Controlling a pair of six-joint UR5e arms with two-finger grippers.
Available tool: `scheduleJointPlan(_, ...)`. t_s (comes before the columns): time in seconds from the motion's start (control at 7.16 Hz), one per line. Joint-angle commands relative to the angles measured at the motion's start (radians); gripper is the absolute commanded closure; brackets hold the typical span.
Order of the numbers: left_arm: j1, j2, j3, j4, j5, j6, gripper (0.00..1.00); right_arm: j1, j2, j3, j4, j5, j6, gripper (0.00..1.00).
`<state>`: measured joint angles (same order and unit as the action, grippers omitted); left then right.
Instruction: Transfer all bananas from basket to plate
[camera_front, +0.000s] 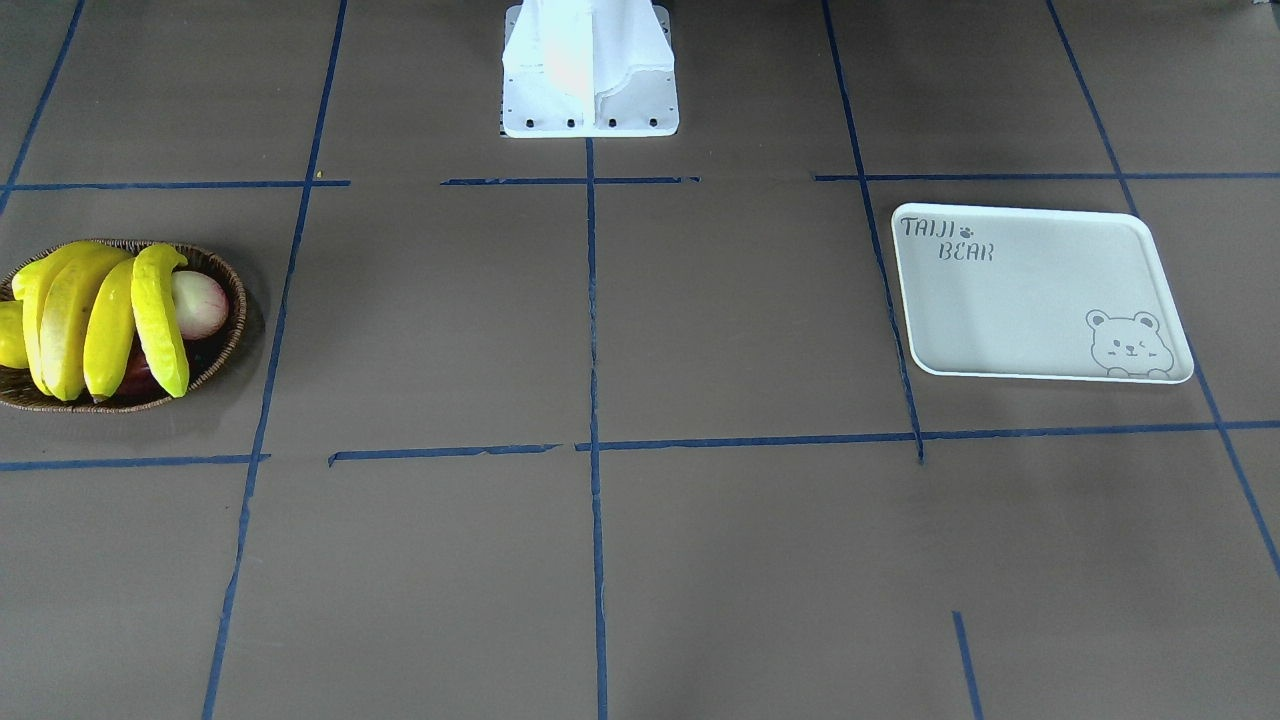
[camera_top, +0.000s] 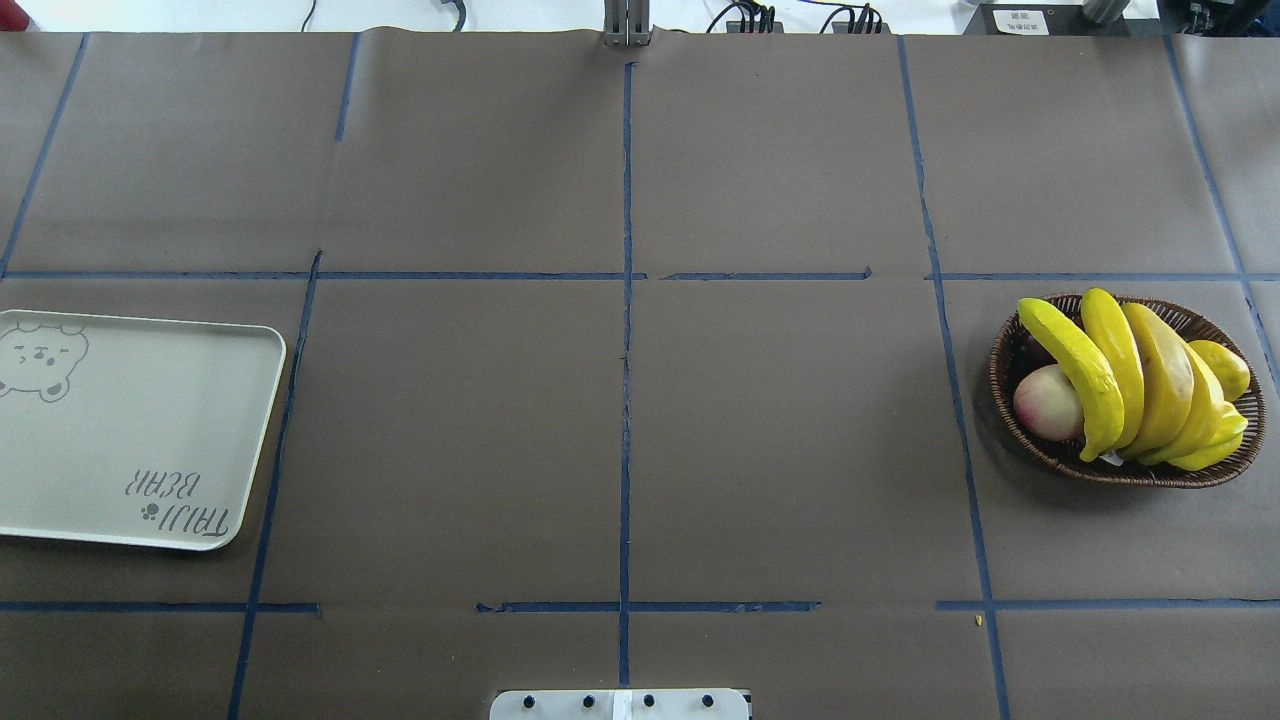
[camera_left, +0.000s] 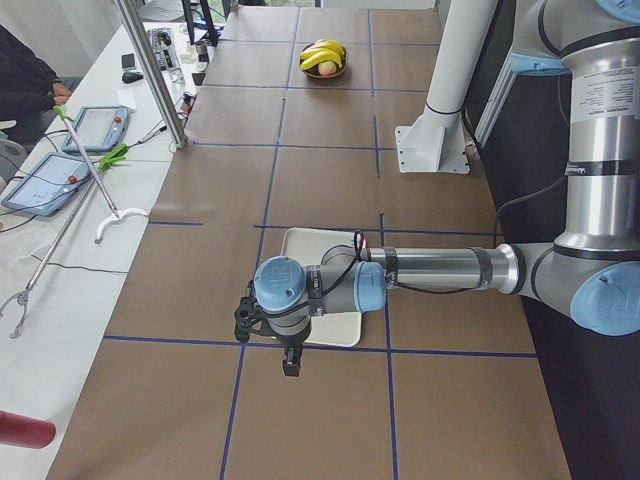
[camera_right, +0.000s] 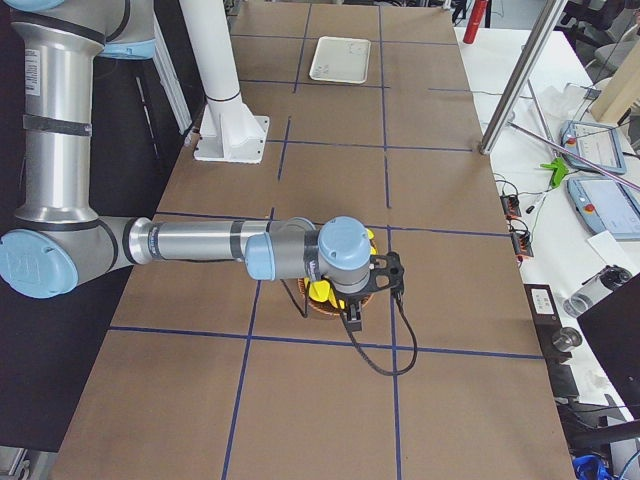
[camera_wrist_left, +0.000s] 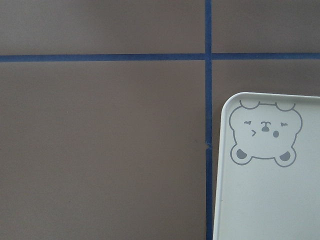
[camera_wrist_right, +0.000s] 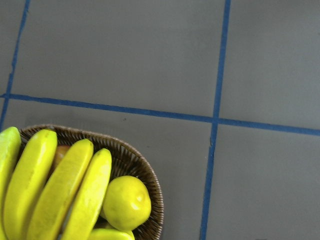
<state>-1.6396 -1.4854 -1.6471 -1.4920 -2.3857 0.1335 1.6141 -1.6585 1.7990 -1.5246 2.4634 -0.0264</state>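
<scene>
Four yellow bananas (camera_front: 100, 320) lie side by side in the brown wicker basket (camera_front: 232, 300), also seen in the overhead view (camera_top: 1130, 370) and the right wrist view (camera_wrist_right: 65, 195). The white bear plate (camera_front: 1030, 300) lies empty at the other end of the table (camera_top: 120, 430); its bear corner shows in the left wrist view (camera_wrist_left: 270, 200). My left gripper (camera_left: 290, 365) hangs above the plate's outer edge. My right gripper (camera_right: 353, 318) hangs above the basket's outer side. Both show only in the side views, so I cannot tell whether they are open or shut.
A pink-white round fruit (camera_front: 200, 303) and a stubby yellow lemon-like fruit (camera_wrist_right: 126, 202) share the basket. A white post (camera_front: 590, 70) stands at the table's middle edge. Blue tape lines cross the brown table. Tablets and cables lie on a side bench (camera_left: 95, 130).
</scene>
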Motion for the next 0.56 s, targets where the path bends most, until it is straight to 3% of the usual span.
scheduleJointPlan(0.0,0.0,-0.001,-0.017,-0.001,-0.018,0.0,0.0,-0.067,0.063,0.072,-0.005,-0.006,0.156,0.0)
scheduleJointPlan(0.14,0.0,-0.001,-0.017,-0.001,-0.042,0.002,0.0,-0.118,0.04,0.068,0.009,0.044,0.321,0.0)
scheduleJointPlan(0.28,0.0,0.001,-0.017,-0.001,-0.044,0.006,0.0,-0.15,0.04,0.103,0.074,0.069,0.351,0.0)
scheduleJointPlan(0.42,0.0,0.001,-0.017,-0.001,-0.044,0.006,0.0,-0.224,0.04,0.153,0.105,0.039,0.461,0.0)
